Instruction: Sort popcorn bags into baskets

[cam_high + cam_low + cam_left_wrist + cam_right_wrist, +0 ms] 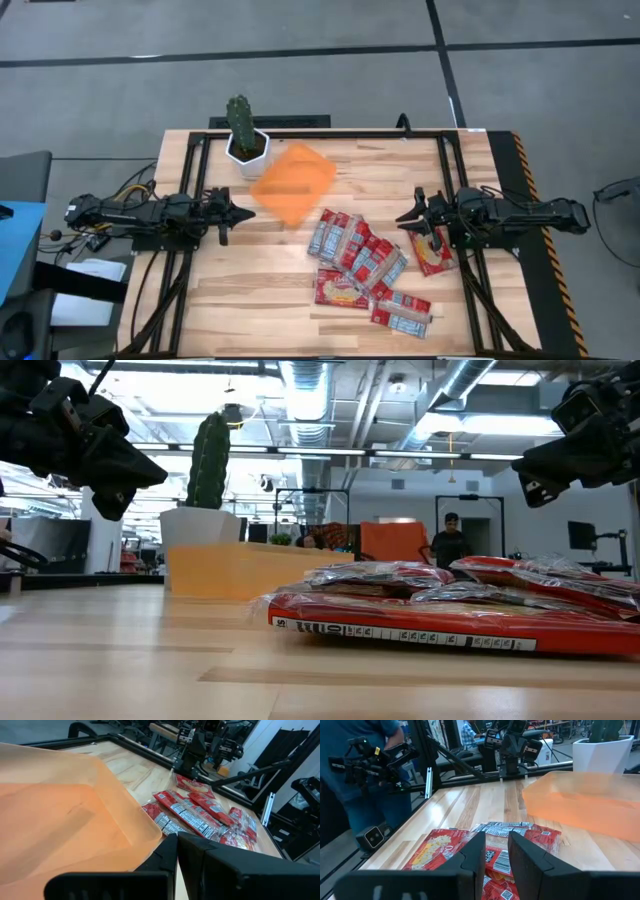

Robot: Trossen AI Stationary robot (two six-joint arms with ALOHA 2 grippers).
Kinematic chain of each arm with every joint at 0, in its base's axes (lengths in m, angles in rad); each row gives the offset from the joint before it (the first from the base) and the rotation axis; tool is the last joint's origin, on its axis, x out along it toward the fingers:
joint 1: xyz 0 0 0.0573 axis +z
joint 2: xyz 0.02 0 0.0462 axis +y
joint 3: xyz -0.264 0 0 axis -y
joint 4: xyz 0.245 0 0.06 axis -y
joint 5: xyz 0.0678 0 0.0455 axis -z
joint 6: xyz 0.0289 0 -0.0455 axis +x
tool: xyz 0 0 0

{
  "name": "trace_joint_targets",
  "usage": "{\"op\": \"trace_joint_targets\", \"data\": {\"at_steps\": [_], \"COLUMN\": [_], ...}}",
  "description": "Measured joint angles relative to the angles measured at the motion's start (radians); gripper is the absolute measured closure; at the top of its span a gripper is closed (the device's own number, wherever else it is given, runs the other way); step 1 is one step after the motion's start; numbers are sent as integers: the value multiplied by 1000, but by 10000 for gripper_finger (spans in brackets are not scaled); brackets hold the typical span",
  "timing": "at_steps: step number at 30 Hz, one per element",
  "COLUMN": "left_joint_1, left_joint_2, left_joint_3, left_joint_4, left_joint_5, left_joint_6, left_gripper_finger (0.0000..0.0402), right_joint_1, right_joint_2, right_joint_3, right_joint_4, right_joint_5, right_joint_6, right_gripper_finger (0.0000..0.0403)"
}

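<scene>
Several red popcorn bags [365, 265] lie in a loose, overlapping heap on the wooden table, right of centre; the low view shows the popcorn bags [450, 615] flat on the wood. The orange basket [293, 182] sits on the table just behind them, toward the far side. My left gripper [245, 213] hovers shut at the table's left side, pointing level toward the basket [65, 815]. My right gripper [403, 222] hovers open at the right side with nothing between its fingers. One bag [437, 255] lies below that arm.
A cactus in a white pot [245, 135] stands at the far edge beside the basket. Black frame rails [195, 190] run along the table's left, right and far sides. Bare wood [250, 290] lies near left. People stand in the room beyond [450, 540].
</scene>
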Motion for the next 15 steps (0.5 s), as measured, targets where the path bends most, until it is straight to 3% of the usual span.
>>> {"op": "trace_joint_targets", "data": {"at_steps": [15], "left_joint_1": [0], "left_joint_2": [0], "left_joint_3": [0], "left_joint_4": [21], "left_joint_5": [-6], "left_joint_6": [-28], "left_gripper_finger": [401], "right_joint_1": [0], "right_joint_2": [0], "right_joint_3": [0], "right_joint_4": [0], "right_joint_5": [0], "right_joint_6": [0], "right_gripper_finger": [294]}}
